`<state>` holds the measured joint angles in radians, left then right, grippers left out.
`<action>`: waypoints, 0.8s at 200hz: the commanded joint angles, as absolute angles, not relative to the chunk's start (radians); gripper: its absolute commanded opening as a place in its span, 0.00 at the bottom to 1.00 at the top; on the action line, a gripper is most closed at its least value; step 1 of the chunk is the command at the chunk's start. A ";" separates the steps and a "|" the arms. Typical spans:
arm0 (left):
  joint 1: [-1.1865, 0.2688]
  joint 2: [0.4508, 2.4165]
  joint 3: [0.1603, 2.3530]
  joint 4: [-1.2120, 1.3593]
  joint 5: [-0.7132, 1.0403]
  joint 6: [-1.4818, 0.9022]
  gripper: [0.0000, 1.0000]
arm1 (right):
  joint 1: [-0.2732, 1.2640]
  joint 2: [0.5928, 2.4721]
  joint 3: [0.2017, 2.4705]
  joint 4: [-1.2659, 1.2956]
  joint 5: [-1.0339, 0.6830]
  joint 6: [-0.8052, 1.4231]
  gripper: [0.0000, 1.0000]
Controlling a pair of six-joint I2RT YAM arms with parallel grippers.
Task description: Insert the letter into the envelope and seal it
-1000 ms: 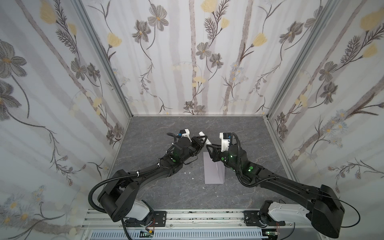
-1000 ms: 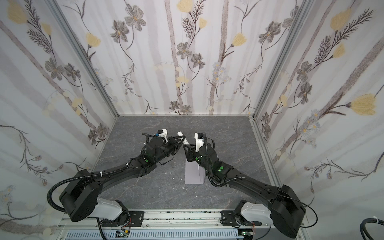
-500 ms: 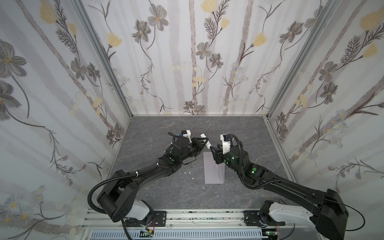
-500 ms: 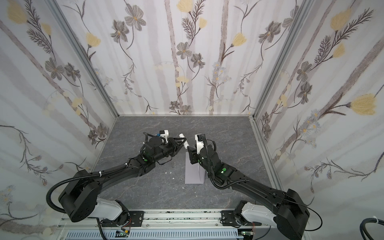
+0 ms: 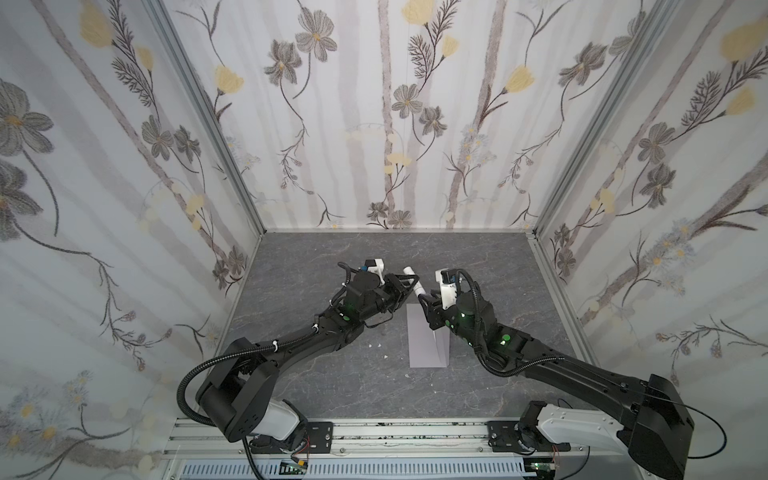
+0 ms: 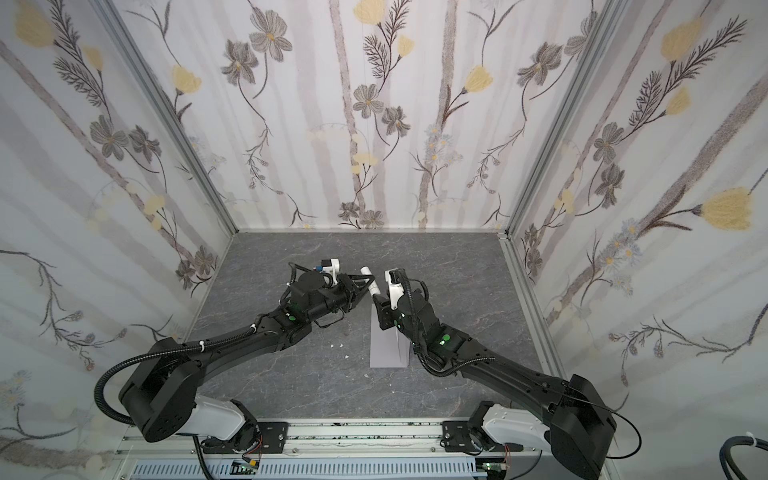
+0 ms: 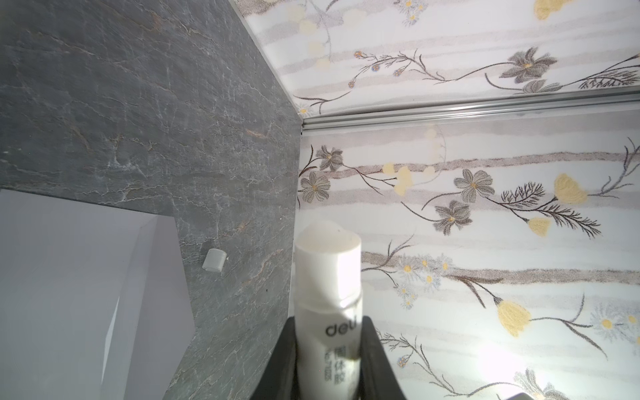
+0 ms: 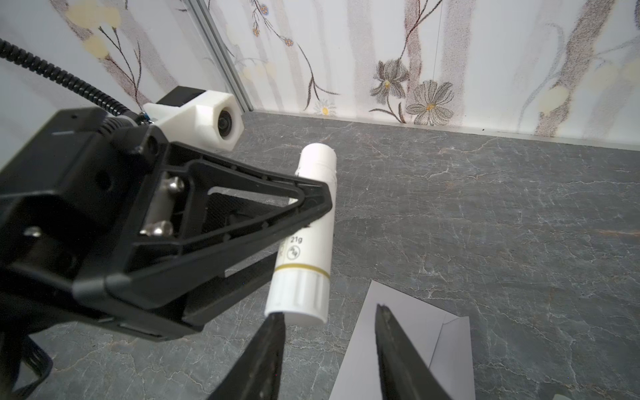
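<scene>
While the grey surface [image 5: 311, 257] holds the envelope [image 5: 428, 336] flat mid-frame, contents hidden, the left gripper [image 5: 409, 287] pinches a white glue stick [image 8: 310, 249] below its upper end. The right gripper [image 8: 329, 315], spread, sits at the tube's base.

Pose: left arm [image 5: 299, 345], right arm [image 5: 561, 365] stretched forward, raised, wrists converging mid-workspace. State: left gripper [image 5: 409, 286] clamped on glue stick [image 8: 308, 249], pointing toward right gripper [image 8: 329, 311]. Right jaws parted, nothing between; one fingertip [image 8: 275, 320] beside stick's base.
</scene>
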<state>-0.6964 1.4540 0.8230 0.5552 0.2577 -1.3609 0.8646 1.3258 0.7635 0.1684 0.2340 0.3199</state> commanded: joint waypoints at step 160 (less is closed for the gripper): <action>-0.686 1.467 0.847 0.584 0.266 -1.360 0.00 | 0.869 1.321 0.787 0.173 0.214 0.295 0.56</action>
